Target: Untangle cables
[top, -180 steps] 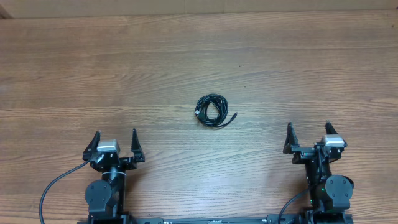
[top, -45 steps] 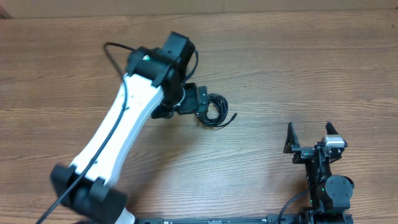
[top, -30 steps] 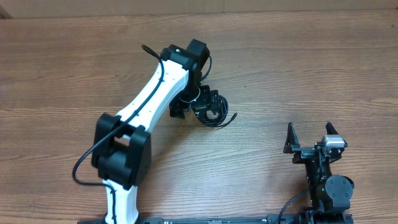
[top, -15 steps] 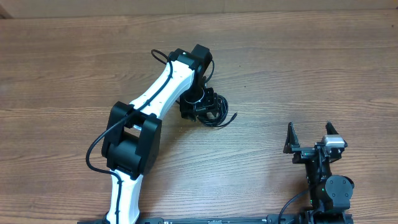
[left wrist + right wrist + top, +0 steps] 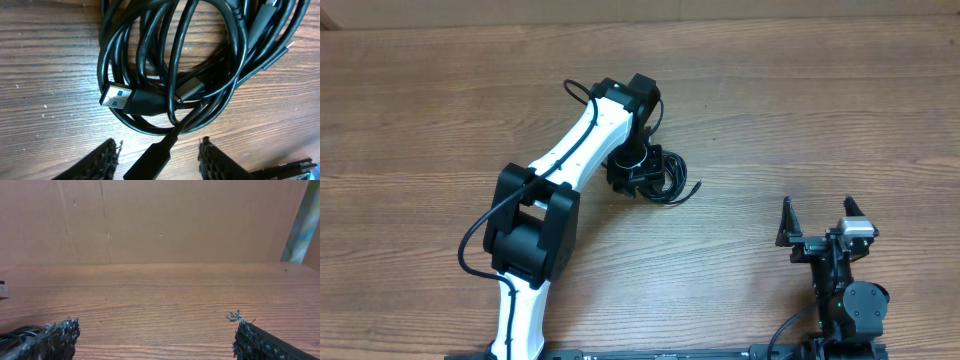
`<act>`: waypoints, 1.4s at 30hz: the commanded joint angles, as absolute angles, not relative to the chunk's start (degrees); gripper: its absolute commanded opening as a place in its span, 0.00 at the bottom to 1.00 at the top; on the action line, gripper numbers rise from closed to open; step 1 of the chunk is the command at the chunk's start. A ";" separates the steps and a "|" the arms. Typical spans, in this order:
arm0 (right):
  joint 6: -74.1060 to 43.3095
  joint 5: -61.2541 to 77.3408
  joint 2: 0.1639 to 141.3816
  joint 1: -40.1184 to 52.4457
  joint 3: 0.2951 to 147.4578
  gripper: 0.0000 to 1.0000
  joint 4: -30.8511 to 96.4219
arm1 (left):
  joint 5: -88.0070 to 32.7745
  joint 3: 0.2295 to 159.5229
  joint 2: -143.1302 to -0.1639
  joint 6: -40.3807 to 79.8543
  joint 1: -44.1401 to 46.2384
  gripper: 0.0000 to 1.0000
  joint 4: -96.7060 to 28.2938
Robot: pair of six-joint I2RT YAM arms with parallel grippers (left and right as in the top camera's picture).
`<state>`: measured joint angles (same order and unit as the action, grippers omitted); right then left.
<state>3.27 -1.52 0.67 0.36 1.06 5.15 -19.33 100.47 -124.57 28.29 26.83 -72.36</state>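
Note:
The cables (image 5: 670, 180) lie as one small coiled black bundle on the wooden table, just right of centre. My left gripper (image 5: 640, 178) reaches down onto the bundle's left edge. In the left wrist view the coil (image 5: 165, 60) fills the frame, with a blue-tongued USB plug (image 5: 114, 96) at its left. A flat black plug end (image 5: 150, 161) sits between the left gripper's (image 5: 159, 146) jaws, with a gap on each side. My right gripper (image 5: 817, 215) rests near the front right, open and holding nothing, over bare wood in the right wrist view (image 5: 156, 325).
A cardboard wall (image 5: 160, 220) stands beyond the table's far edge. The left arm (image 5: 560, 190) stretches diagonally from the front left toward the centre.
The left arm has settled down onto the bundle's left edge, and its jaws have narrowed round the flat plug end. The right arm has not moved.

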 commanded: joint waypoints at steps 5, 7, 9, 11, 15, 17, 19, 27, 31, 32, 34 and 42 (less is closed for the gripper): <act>3.44 -1.87 0.19 0.25 0.58 1.00 4.86 | -18.92 101.65 -125.58 27.03 26.68 0.40 -70.17; 3.42 -1.87 0.19 0.25 0.58 1.00 4.86 | -18.90 101.65 -125.58 27.03 26.55 0.40 -68.99; 3.42 -1.85 0.19 0.25 0.58 1.00 4.86 | -18.83 101.65 -125.58 27.00 26.50 0.36 -68.20; 3.44 -1.85 0.19 0.25 0.58 1.00 4.86 | -18.22 101.65 -125.58 27.00 26.37 0.34 -67.66; 3.42 -1.87 0.19 0.25 0.58 1.00 4.86 | -17.19 101.67 -125.58 27.09 26.09 0.29 -66.87; 3.42 -1.87 0.19 0.25 0.58 1.00 4.86 | -17.43 101.75 -125.58 27.00 25.71 0.22 -67.46; 3.44 -1.87 0.19 0.25 0.58 1.00 4.86 | -17.72 102.02 -125.56 27.00 25.15 0.22 -69.19; 3.44 -1.87 0.19 0.25 0.58 1.00 4.86 | -18.37 109.89 -125.56 26.04 20.62 0.04 -83.07; 3.42 -1.85 0.19 0.25 0.58 1.00 4.86 | -23.03 116.75 -125.56 22.44 18.65 0.04 -88.86; 3.44 -1.85 0.19 0.25 0.58 1.00 4.86 | -24.40 118.85 -125.54 21.78 18.24 0.04 -90.15; 3.44 -1.87 0.19 0.25 0.58 1.00 4.86 | -25.91 122.93 -125.54 21.61 17.56 0.04 -92.53; 3.44 -1.85 0.19 0.25 0.58 1.00 4.86 | -28.86 136.22 -124.31 20.64 17.72 0.08 -96.77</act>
<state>3.25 -1.52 0.67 0.36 1.06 5.17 -25.78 132.66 -125.05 22.33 17.19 -96.47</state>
